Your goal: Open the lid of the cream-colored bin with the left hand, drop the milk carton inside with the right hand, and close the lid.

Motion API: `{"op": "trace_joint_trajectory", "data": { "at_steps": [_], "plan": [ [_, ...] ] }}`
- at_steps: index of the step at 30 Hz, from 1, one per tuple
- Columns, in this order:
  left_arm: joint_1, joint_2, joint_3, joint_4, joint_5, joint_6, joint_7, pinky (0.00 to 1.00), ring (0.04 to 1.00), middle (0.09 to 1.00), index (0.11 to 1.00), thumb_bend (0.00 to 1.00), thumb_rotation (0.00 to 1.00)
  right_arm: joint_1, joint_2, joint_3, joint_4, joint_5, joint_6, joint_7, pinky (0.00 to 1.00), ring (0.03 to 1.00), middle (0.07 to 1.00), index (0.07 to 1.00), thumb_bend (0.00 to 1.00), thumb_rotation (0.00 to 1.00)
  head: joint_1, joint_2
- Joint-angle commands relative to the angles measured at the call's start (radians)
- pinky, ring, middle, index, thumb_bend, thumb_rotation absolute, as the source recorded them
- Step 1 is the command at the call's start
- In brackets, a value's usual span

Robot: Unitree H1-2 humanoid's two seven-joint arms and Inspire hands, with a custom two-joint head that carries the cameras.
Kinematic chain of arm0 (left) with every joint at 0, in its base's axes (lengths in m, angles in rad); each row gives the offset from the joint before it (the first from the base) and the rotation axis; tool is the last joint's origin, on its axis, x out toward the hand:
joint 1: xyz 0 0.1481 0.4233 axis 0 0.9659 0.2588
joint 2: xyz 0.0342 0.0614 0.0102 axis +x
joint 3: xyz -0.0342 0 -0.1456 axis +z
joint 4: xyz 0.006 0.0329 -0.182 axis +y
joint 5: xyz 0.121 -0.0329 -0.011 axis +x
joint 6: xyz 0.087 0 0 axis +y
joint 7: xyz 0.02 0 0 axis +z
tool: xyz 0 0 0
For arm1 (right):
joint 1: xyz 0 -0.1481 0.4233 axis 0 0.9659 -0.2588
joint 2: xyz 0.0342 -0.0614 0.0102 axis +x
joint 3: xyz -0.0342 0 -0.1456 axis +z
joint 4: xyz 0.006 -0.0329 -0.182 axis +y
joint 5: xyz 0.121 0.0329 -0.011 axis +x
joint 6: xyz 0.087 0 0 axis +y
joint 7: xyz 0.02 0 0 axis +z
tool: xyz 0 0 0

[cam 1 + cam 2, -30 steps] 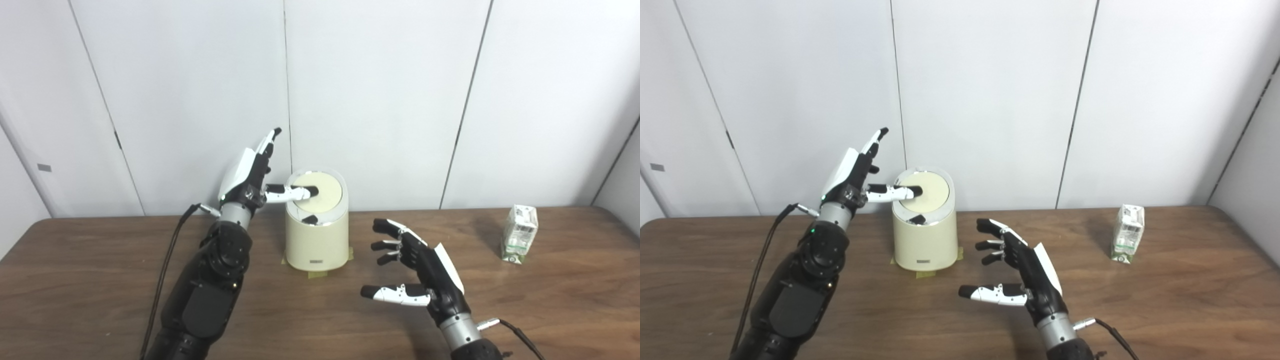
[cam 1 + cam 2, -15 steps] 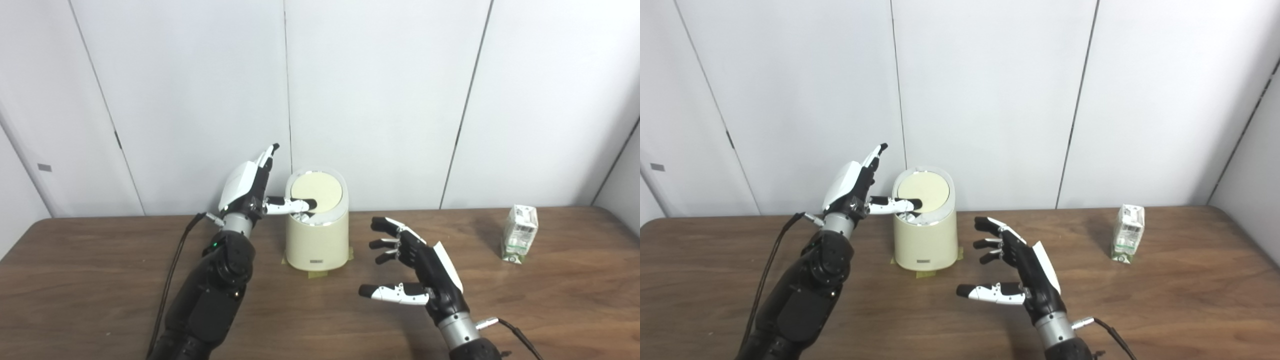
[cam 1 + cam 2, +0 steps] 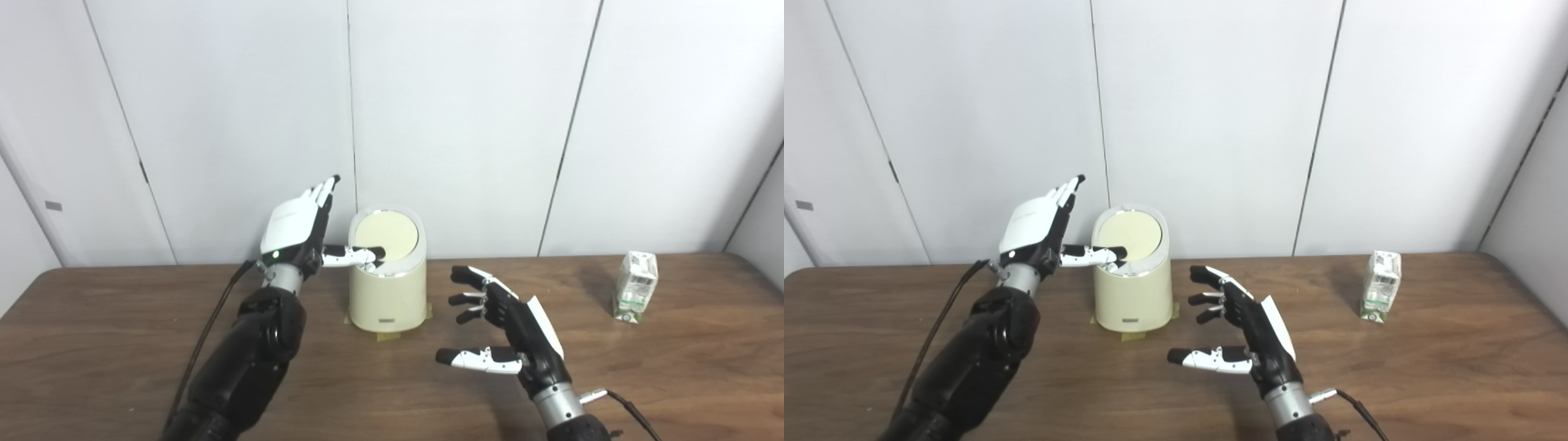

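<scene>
— Two robot hands are over the bench point(image 3: 122, 343); how do they stand?
— Left robot hand point(image 3: 298, 228) is spread beside the cream-colored bin point(image 3: 387, 288), fingers pointing up and away, thumb point(image 3: 352, 255) reaching sideways onto the near left edge of the lid point(image 3: 386, 236). It holds nothing. Right robot hand point(image 3: 511, 331) hangs above the wood in front and to the right of the bin, fingers apart and curled, empty.
— And the lid?
— Its round cream face is tilted toward the camera inside the pale rim; whether it is fully shut cannot be told.
— Where is the milk carton point(image 3: 636, 286)?
— Upright near the bench's far right side, well apart from both hands and the bin.
</scene>
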Motion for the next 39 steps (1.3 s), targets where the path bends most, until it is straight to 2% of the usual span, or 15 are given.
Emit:
{"op": "trace_joint_trajectory", "data": {
  "at_steps": [1,4,6,9,12,13,14,16,18,20,25,26,30,33,39],
  "plan": [
    [-0.051,0.038,-0.029,-0.021,0.076,0.024,-0.044,0.85,0.94,0.957,1.0,0.95,0.22,-0.036,-0.003,-0.001,-0.033,0.001,-0.022,-0.007,0.55,0.694,0.816,0.802,0.74,0.19,0.002,-0.001],
    [-0.052,0.055,-0.058,-0.032,0.115,0.024,-0.059,0.81,0.908,0.925,1.0,0.98,0.2,-0.036,-0.005,-0.001,-0.028,0.007,-0.029,-0.004,0.55,0.696,0.814,0.8,0.74,0.18,0.004,-0.003],
    [-0.046,0.06,-0.066,-0.034,0.127,0.02,-0.067,0.8,0.9,0.916,0.99,0.95,0.16,-0.035,-0.005,-0.002,-0.027,0.014,-0.03,-0.002,0.54,0.691,0.813,0.797,0.75,0.19,0.005,-0.004],
    [-0.03,0.049,-0.041,-0.046,0.099,0.033,-0.086,0.79,0.891,0.921,0.979,0.95,0.17,-0.031,-0.007,0.001,-0.026,0.016,-0.032,0.0,0.54,0.689,0.816,0.8,0.74,0.2,0.006,-0.01],
    [0.0,-0.004,0.074,-0.064,-0.045,0.021,-0.069,0.76,0.878,0.921,0.957,0.91,0.22,-0.027,-0.008,0.002,-0.026,0.014,-0.028,0.001,0.54,0.69,0.819,0.803,0.74,0.22,0.01,-0.015],
    [0.015,-0.039,0.154,-0.079,-0.16,0.004,-0.078,0.76,0.877,0.921,0.955,0.9,0.23,-0.027,-0.01,0.003,-0.024,0.011,-0.032,0.0,0.54,0.69,0.819,0.803,0.74,0.22,0.012,-0.017],
    [0.029,-0.071,0.226,-0.094,-0.27,-0.014,-0.091,0.79,0.906,0.932,0.964,0.87,0.29,-0.027,-0.012,0.005,-0.021,0.007,-0.037,-0.001,0.53,0.684,0.817,0.803,0.73,0.22,0.014,-0.017],
    [0.05,-0.113,0.323,-0.121,-0.414,-0.034,-0.117,0.82,0.924,0.934,0.98,0.85,0.37,-0.027,-0.015,0.006,-0.02,0.0,-0.04,-0.002,0.52,0.676,0.815,0.802,0.72,0.23,0.018,-0.018],
    [0.065,-0.134,0.372,-0.143,-0.491,-0.042,-0.139,0.82,0.926,0.934,0.995,0.84,0.43,-0.027,-0.016,0.006,-0.02,-0.001,-0.037,-0.003,0.51,0.674,0.813,0.8,0.71,0.24,0.022,-0.014],
    [0.093,-0.149,0.416,-0.192,-0.578,-0.023,-0.176,0.84,0.941,0.946,0.999,0.82,0.43,-0.028,-0.018,0.006,-0.021,-0.004,-0.032,-0.006,0.51,0.675,0.813,0.797,0.71,0.25,0.026,-0.014],
    [0.172,-0.147,0.444,-0.315,-0.649,-0.004,-0.195,0.84,0.913,0.919,0.983,0.82,0.39,-0.03,-0.02,0.004,-0.016,-0.005,-0.029,-0.008,0.51,0.664,0.809,0.799,0.71,0.2,0.031,-0.013],
    [0.202,-0.144,0.451,-0.352,-0.664,-0.008,-0.197,0.85,0.906,0.907,0.966,0.82,0.37,-0.03,-0.021,0.004,-0.015,-0.003,-0.03,-0.007,0.51,0.663,0.809,0.797,0.71,0.19,0.033,-0.011],
    [0.325,-0.113,0.461,-0.474,-0.687,-0.03,-0.209,0.84,0.863,0.873,0.921,0.83,0.39,-0.031,-0.024,0.0,-0.013,0.012,-0.03,-0.002,0.52,0.665,0.814,0.801,0.72,0.2,0.037,-0.008],
    [0.401,-0.089,0.47,-0.522,-0.7,-0.074,-0.216,0.79,0.809,0.847,0.898,0.84,0.39,-0.032,-0.028,-0.001,-0.014,0.006,-0.028,-0.004,0.52,0.669,0.816,0.806,0.71,0.19,0.039,-0.007],
    [0.569,-0.068,0.51,-0.574,-0.773,-0.196,-0.226,0.69,0.772,0.825,0.873,0.82,0.33,-0.039,-0.034,-0.009,-0.003,0.02,-0.043,-0.005,0.54,0.683,0.812,0.804,0.72,0.17,0.039,-0.004]
  ]
}}
